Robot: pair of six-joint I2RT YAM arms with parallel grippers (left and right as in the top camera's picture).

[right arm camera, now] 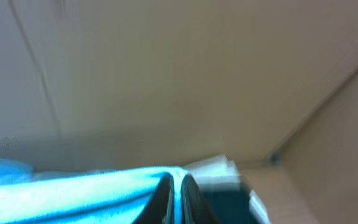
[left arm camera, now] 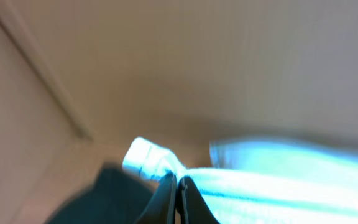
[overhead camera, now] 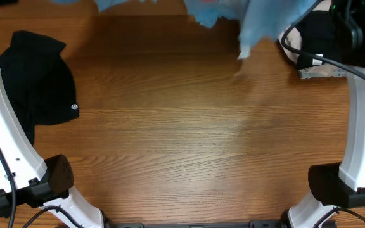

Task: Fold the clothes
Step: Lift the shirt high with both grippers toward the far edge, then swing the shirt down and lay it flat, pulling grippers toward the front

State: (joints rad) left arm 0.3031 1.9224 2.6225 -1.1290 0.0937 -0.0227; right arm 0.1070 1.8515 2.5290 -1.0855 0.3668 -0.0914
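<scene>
The clothes, a light blue T-shirt [overhead camera: 252, 19], hang blurred in the air at the table's far edge in the overhead view, with a corner dangling down toward the wood. My left gripper [left arm camera: 178, 184] is shut on a bunched edge of the blue shirt [left arm camera: 278, 180], which stretches off to the right. My right gripper [right arm camera: 177, 184] is shut on another edge of the shirt [right arm camera: 73, 186], which runs off to the left. Neither gripper's fingers show from overhead. Print and lettering are too blurred to make out.
A large black garment [overhead camera: 40, 82] with a small round white logo [overhead camera: 75, 108] lies at the table's left. A dark bundle [overhead camera: 319, 35] sits at the far right by the right arm [overhead camera: 360, 120]. The left arm [overhead camera: 5, 139] rises along the left edge.
</scene>
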